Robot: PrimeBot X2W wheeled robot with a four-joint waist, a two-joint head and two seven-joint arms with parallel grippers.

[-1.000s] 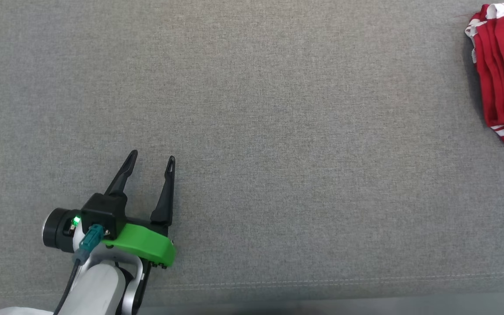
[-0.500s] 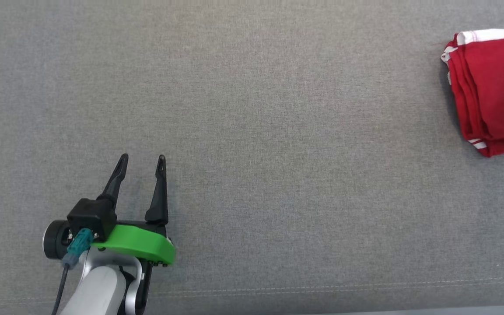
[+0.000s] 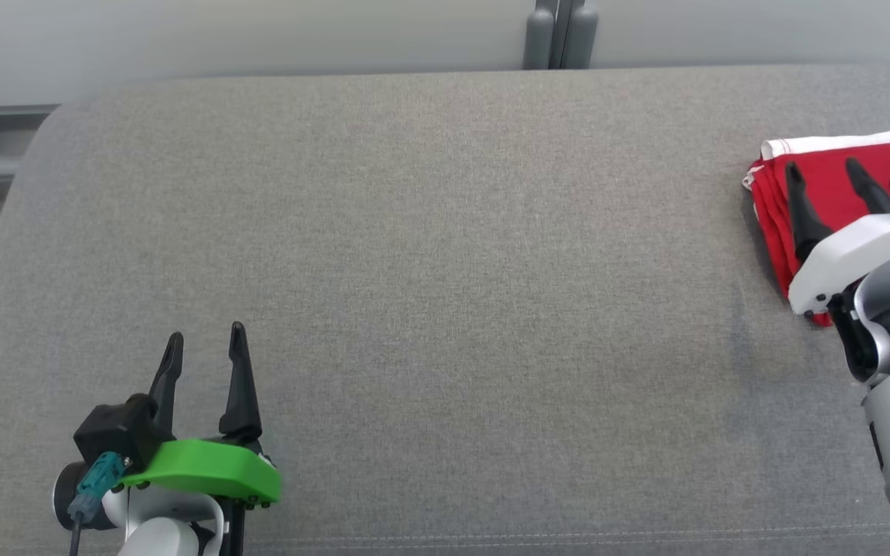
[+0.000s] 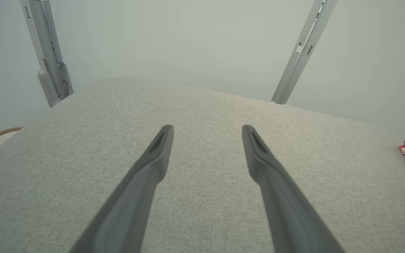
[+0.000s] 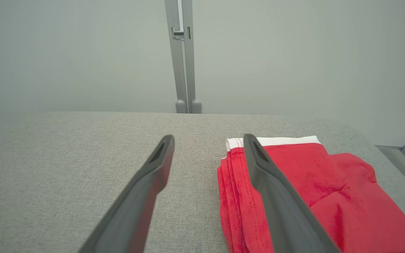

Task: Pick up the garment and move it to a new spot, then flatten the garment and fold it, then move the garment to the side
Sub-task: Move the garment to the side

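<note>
A folded red garment (image 3: pixel 771 205) lies at the right end of the wide grey fabric surface (image 3: pixel 445 270), with the right gripper (image 3: pixel 823 164) over its edge, fingers spread and empty. The left gripper (image 3: pixel 206 332) hangs at the front left, fingers likewise apart. A pale wall (image 3: pixel 259 31) and a grey post (image 3: pixel 557 35) stand behind.

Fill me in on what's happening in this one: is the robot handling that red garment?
It has no grip on it right now. The red garment lies folded, with a white band showing, at the right end of the grey padded surface. The right gripper hangs open by the garment's left edge, with nothing clamped between its fingers. The left gripper is open too, over bare surface far to the left, holding nothing.
</note>
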